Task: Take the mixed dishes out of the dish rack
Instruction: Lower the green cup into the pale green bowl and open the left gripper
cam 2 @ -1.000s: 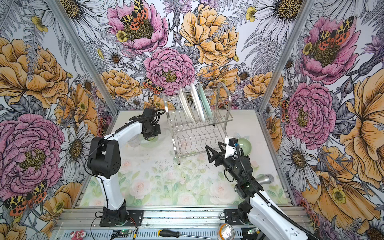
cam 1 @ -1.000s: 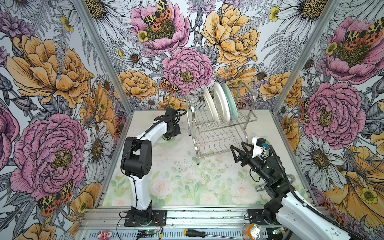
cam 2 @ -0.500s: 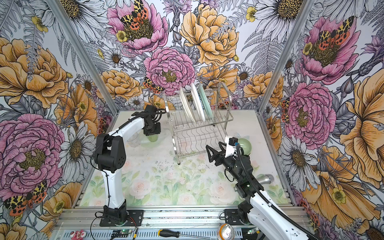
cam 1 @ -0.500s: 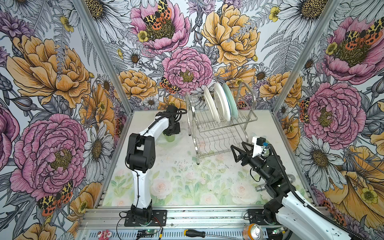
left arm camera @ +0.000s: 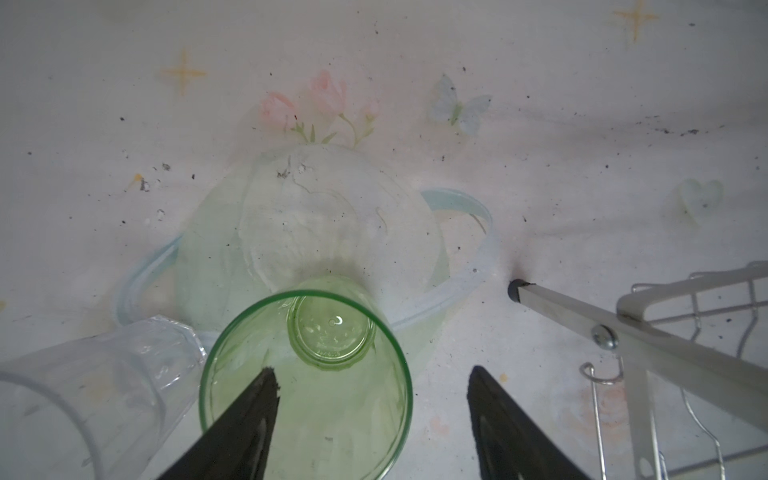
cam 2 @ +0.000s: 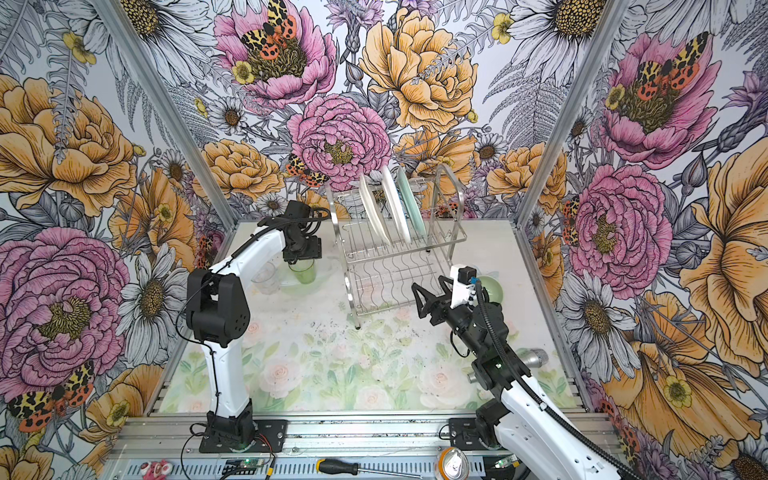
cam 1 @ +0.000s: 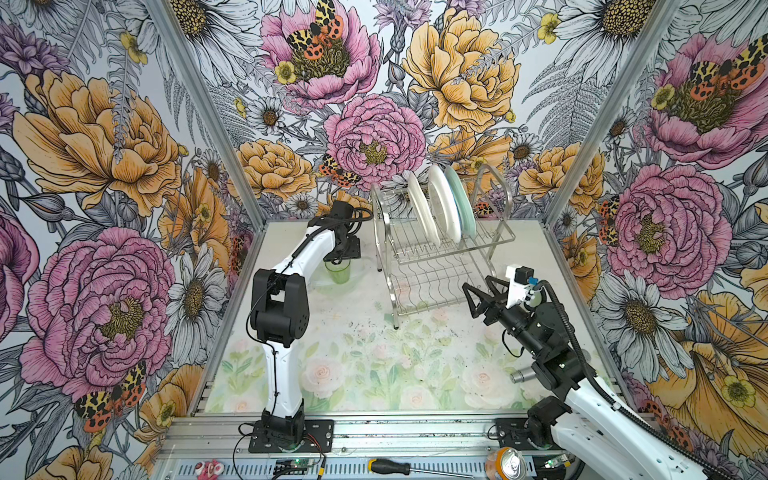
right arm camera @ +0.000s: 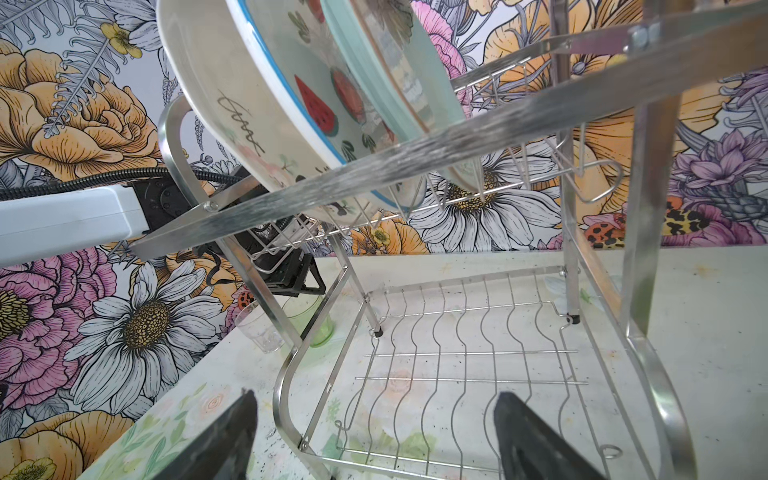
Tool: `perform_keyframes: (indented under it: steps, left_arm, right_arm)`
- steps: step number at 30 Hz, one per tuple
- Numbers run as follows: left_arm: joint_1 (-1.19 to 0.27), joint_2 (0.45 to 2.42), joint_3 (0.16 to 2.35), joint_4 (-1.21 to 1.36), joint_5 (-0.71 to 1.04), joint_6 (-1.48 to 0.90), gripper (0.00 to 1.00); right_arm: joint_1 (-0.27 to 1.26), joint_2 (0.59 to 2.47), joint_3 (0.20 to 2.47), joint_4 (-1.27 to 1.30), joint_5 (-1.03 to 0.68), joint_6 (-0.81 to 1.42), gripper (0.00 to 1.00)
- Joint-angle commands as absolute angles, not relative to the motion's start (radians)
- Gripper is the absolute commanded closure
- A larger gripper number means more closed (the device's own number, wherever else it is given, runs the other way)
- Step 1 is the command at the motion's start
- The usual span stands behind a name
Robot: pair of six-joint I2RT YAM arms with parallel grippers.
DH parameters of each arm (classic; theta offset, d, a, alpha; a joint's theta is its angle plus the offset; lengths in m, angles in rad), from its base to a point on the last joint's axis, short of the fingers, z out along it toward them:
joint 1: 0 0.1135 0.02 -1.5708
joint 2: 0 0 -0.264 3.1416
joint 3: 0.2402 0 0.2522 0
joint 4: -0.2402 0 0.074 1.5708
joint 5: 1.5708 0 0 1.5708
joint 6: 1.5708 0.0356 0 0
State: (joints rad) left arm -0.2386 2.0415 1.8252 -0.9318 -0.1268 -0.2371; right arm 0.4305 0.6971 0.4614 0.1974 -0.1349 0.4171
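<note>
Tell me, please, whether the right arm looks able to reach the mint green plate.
Probably yes: the mint green plate stands outermost on the dish rack, nearest the open, empty right end effector, its top rim bare.

This is a robot test booth in a lab, not a real kitchen. Floral printed panels (cam 1: pixel 104 166) on aluminium posts (cam 1: pixel 206 112) are enclosing the table (cam 1: pixel 374 332). A left arm (cam 1: pixel 282 316) and a right arm (cam 1: pixel 582 399) are standing bolted to a slotted metal rail (cam 1: pixel 415 432) along the table's front edge. A screwdriver (cam 1: pixel 399 467) and a drinks can (cam 1: pixel 509 467) are lying below the rail. A dish rack (cam 1: pixel 415 249) is serving as the kitchen prop.
</note>
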Motion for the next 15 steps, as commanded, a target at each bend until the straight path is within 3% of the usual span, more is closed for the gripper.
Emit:
perform_keyframes:
  steps: [1, 15]
  left_arm:
    - [-0.230, 1.944, 1.833, -0.925, -0.178, -0.210, 0.19]
    - [-0.284, 1.775, 1.754, -0.922, -0.150, -0.200, 0.09]
  right_arm:
    - [0.423, 0.704, 0.523, 0.176, -0.134, 0.373, 0.10]
    - [0.419, 0.747, 0.642, 0.088, -0.138, 0.363, 0.10]
